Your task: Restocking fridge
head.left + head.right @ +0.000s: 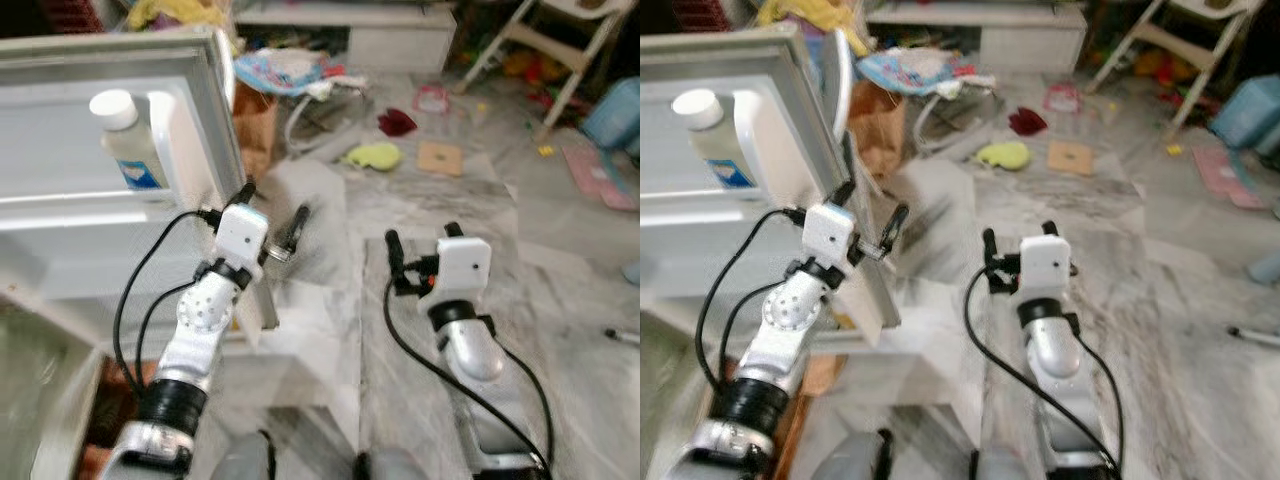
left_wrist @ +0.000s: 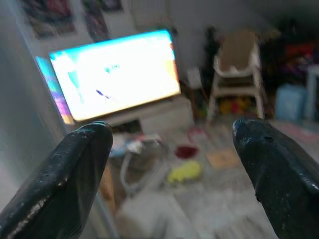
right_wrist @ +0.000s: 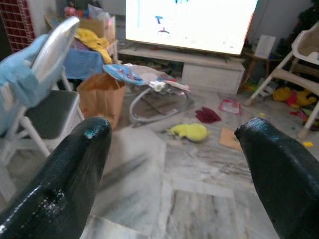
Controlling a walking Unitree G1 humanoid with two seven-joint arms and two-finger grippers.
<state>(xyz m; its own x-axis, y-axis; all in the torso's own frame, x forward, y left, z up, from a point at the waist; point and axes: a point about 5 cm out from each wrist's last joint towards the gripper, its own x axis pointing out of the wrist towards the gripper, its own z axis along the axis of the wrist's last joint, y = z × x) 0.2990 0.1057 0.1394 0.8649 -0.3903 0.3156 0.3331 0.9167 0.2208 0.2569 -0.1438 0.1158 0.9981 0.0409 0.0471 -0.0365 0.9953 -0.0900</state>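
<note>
One white-capped bottle stands in the open fridge door's shelf. The left claw hovers just beside that door's edge, fingers spread, holding nothing. The right claw, also spread and holding nothing, hangs over the marble floor. Both wrist views add one lit television.

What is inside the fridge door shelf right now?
One white-capped bottle with a blue label stands upright in the fridge door shelf. Its base is hidden behind the shelf rail, and the rest of the shelf is cut off by the frame edge.
</note>
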